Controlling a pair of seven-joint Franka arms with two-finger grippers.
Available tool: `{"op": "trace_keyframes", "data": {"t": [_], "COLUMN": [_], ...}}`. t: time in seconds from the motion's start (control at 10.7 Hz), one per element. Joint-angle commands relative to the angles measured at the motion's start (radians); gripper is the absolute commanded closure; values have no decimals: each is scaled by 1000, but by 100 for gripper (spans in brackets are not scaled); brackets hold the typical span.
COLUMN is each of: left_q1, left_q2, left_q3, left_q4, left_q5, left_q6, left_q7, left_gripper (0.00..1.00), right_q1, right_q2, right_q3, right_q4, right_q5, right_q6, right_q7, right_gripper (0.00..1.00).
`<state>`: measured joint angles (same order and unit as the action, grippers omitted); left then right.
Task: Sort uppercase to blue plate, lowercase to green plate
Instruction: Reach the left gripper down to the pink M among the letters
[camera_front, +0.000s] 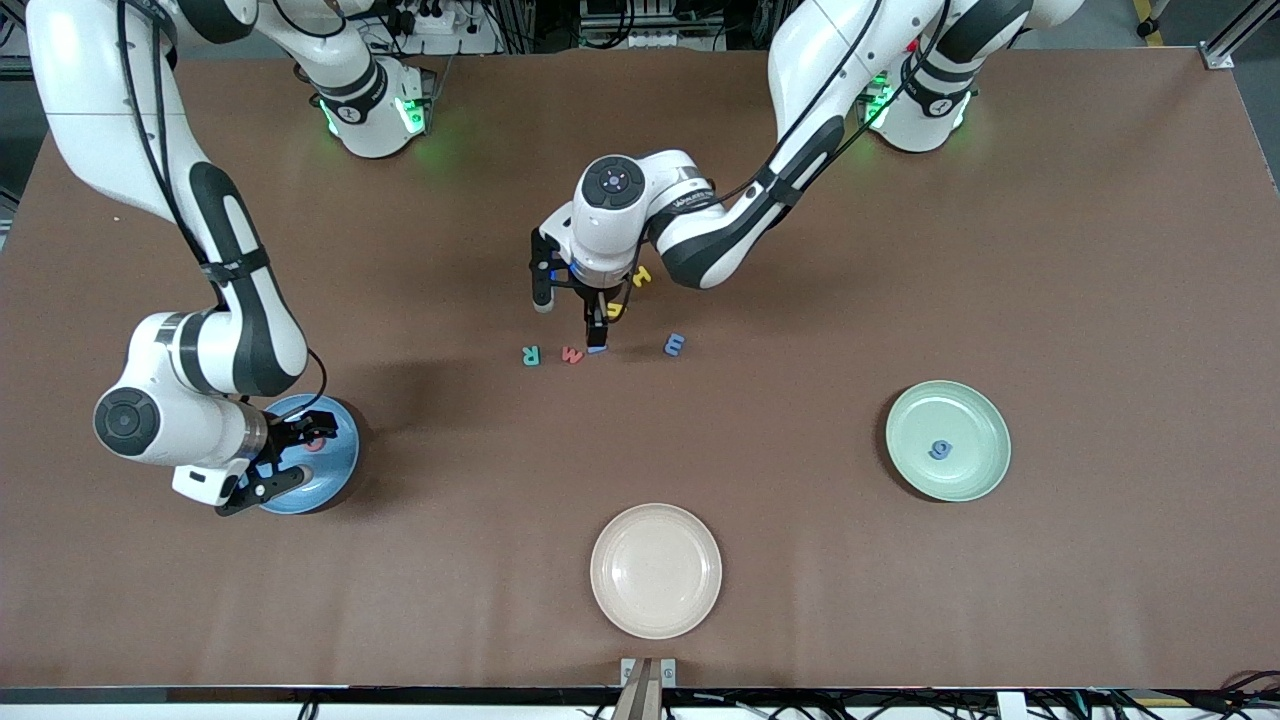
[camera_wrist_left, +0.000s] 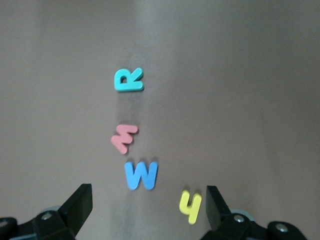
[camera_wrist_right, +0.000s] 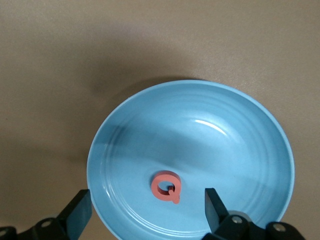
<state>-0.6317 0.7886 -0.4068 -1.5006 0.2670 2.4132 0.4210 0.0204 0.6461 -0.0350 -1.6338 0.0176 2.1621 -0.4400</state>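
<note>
The left gripper hangs wide open, empty, over the blue M — beside the red m. The right gripper, open and empty, is over the blue plate holding the red Q.

Front view: the left gripper hides most of your blue M and yellow h.

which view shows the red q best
The right wrist view: the red Q lies flat in the blue plate, unblocked, between the open right gripper fingers. The front view shows only a red speck under that gripper; the left wrist view misses it.
</note>
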Motion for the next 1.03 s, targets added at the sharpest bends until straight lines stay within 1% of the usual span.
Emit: {"op": "trace_keyframes", "data": {"t": [0.0,0.19,0.28,0.47,0.75,0.94], "left_q1": [-16,-42,-46,-46,-49,-62], "left_q2": [70,135,150,167,193,218], "left_q3": [-10,9,26,33,49,71], "left_q4": [74,163,189,204,220,240], "left_q5": [32,32,32,32,32,32], "left_q6": [50,50,50,52,53,60], "left_q7": [21,45,58,96,122,133], "left_gripper": [0,0,0,0,0,0], "right_q1": [-5,6,9,15,-7,-62], "right_q2": [15,33,33,43,40,29], "right_q3": [9,9,10,9,4,4], "right_q4": [-3,-3,0,9,11,11], "right_q5": [2,2,2,1,1,1], "right_q6": [89,143,150,154,154,145], "right_q7": [50,95,107,152,161,176], "right_gripper": [0,0,0,0,0,0]}}
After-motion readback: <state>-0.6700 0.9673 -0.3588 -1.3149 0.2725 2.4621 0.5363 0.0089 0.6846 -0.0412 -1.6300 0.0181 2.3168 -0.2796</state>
